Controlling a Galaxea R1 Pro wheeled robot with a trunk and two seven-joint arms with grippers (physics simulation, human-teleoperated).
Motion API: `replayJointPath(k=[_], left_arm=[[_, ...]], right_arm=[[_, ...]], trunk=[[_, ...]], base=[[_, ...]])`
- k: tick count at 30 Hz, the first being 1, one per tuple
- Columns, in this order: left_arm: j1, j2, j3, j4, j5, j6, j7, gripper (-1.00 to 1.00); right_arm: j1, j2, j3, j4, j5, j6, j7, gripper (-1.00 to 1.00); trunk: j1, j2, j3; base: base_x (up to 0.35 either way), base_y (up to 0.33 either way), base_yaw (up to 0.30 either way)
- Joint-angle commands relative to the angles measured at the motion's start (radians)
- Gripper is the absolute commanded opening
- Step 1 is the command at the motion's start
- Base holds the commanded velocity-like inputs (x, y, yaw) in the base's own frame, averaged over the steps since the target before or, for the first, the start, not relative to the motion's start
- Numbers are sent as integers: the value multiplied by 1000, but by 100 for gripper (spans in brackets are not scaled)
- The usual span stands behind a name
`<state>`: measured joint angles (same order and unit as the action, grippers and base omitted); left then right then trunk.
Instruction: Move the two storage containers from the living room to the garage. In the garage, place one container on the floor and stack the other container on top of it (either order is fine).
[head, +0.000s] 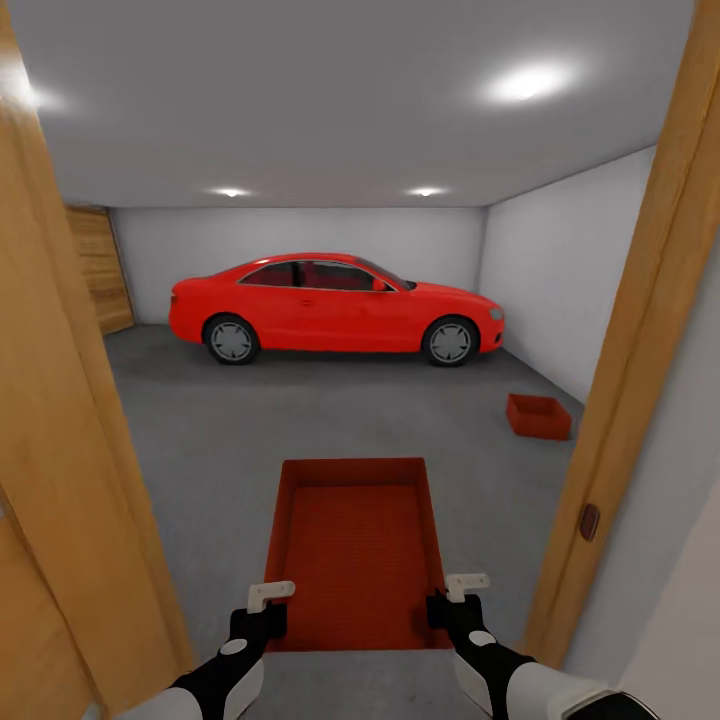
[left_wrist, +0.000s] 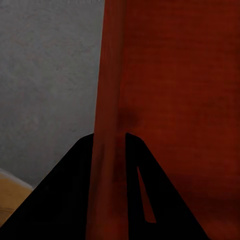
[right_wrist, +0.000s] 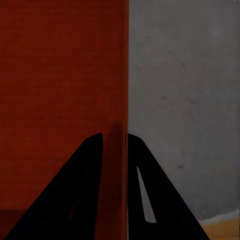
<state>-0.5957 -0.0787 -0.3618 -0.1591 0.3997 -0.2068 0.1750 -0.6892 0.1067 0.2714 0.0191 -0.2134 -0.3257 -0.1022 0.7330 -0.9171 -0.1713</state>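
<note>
I hold an orange-red storage container (head: 356, 550) out in front of me, above the grey concrete floor (head: 220, 430), in the garage doorway. My left gripper (head: 268, 618) is shut on its left wall (left_wrist: 106, 130). My right gripper (head: 448, 610) is shut on its right wall (right_wrist: 120, 130). In each wrist view the dark fingers (left_wrist: 75, 190) (right_wrist: 82, 190) straddle the thin wall. The other storage container (head: 538, 416) rests on the floor by the right wall, ahead and to my right.
A red car (head: 335, 308) is parked across the far end of the garage. Wooden door-frame posts (head: 70, 420) (head: 640, 360) stand close on both sides. A wooden panel (head: 100, 268) sits at the far left. Open floor lies between me and the car.
</note>
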Motion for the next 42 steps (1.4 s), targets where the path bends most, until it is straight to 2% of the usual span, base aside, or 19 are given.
replayJointPath(k=[1, 42], left_arm=[[-1, 11, 53, -2, 16, -2, 11, -100], [-1, 13, 53, -2, 16, -2, 11, -100]], right_arm=[[-1, 1, -74, -1, 14, -1, 2, -100], [-1, 1, -74, -1, 14, -1, 2, -100]], trunk=[[1, -1, -1], [1, -1, -1]], base=[[320, 0, 0], [321, 0, 0]])
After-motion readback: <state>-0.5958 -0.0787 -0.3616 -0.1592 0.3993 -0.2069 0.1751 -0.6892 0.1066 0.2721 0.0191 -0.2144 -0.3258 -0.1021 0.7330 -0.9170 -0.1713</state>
